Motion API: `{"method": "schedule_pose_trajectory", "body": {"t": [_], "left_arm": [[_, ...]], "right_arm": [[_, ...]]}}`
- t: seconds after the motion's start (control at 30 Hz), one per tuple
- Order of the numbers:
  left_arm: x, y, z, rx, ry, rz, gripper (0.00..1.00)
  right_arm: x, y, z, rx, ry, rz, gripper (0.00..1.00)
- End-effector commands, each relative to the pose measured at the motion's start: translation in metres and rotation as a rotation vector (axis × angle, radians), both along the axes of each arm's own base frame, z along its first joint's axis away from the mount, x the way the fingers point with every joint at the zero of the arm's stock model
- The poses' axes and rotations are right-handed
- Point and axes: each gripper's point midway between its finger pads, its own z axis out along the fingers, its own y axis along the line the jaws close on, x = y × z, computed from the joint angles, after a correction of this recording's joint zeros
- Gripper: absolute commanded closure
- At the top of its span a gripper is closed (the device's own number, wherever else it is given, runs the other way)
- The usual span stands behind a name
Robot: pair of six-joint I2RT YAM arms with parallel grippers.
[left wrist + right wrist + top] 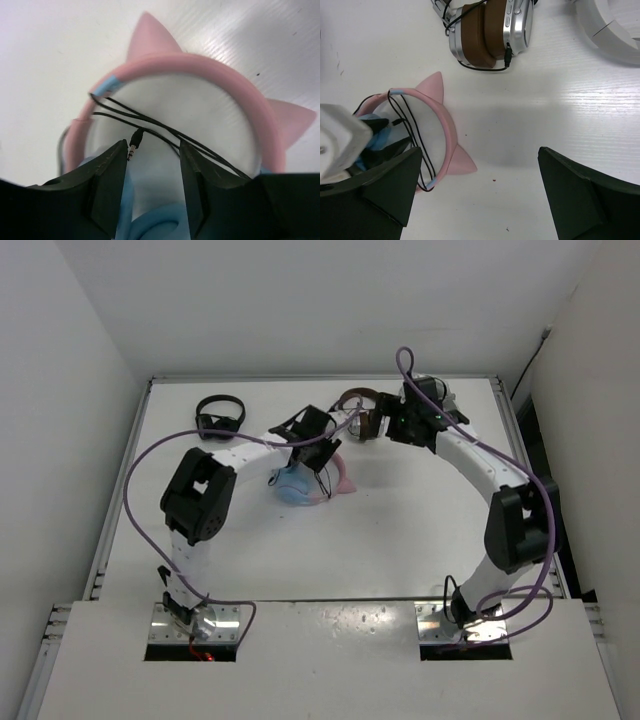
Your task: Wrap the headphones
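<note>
The headphones (300, 486) lie mid-table, light blue ear cups toward the left arm, pink cat-eared headband (200, 65) arching away. Their thin dark cable (150, 122) runs in loops across the inside of the headband. Its plug (134, 145) lies loose by the tip of one left finger. My left gripper (152, 150) hovers right over the ear cup (150, 220), jaws apart with nothing clamped. My right gripper (477, 170) stands wide open above bare table, just right of the headband (447, 127) and touching nothing.
A brown-and-silver pair (490, 30) with its own cable lies just behind the pink headband. An all-black pair (220, 415) sits at the back left. A white curved object (610, 30) shows at the right wrist view's top right corner. White walls enclose the table.
</note>
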Motion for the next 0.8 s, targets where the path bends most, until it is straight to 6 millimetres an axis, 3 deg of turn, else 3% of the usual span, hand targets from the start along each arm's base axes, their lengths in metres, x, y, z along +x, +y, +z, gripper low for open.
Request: {"method": "schedule_pose_trajectory", "body": {"t": [0.0, 0.2, 0.27, 0.4, 0.43, 0.47, 0.63, 0.7, 0.77], "left_arm": [[0.004, -0.010, 0.087, -0.062, -0.170, -0.037, 0.48], [-0.007, 0.005, 0.129, -0.050, -0.217, -0.027, 0.46], [-0.008, 0.015, 0.151, -0.060, -0.256, -0.003, 0.43], [-0.007, 0.054, 0.181, -0.171, -0.261, 0.128, 0.22], [-0.009, 0.062, 0.184, -0.195, -0.244, 0.147, 0.06], [-0.007, 0.078, 0.185, -0.217, -0.227, 0.178, 0.00], [-0.030, 0.108, 0.183, -0.306, -0.191, 0.209, 0.00], [-0.039, 0.121, 0.165, -0.292, -0.170, 0.233, 0.00], [-0.044, 0.136, 0.161, -0.279, -0.186, 0.257, 0.00]], "right_arm": [[-0.001, -0.003, 0.023, 0.013, -0.061, -0.001, 0.03], [-0.005, 0.000, 0.025, 0.016, -0.070, 0.008, 0.03], [-0.005, -0.002, 0.028, -0.001, -0.088, 0.014, 0.03], [-0.009, -0.008, 0.030, -0.048, -0.115, 0.079, 0.03], [-0.011, -0.013, 0.025, -0.062, -0.108, 0.093, 0.03], [-0.012, -0.016, 0.028, -0.073, -0.116, 0.114, 0.03], [-0.031, -0.056, 0.018, -0.128, -0.107, 0.200, 0.00], [-0.043, -0.067, 0.005, -0.153, -0.092, 0.252, 0.00], [-0.051, -0.085, -0.006, -0.145, -0.065, 0.257, 0.00]]}}
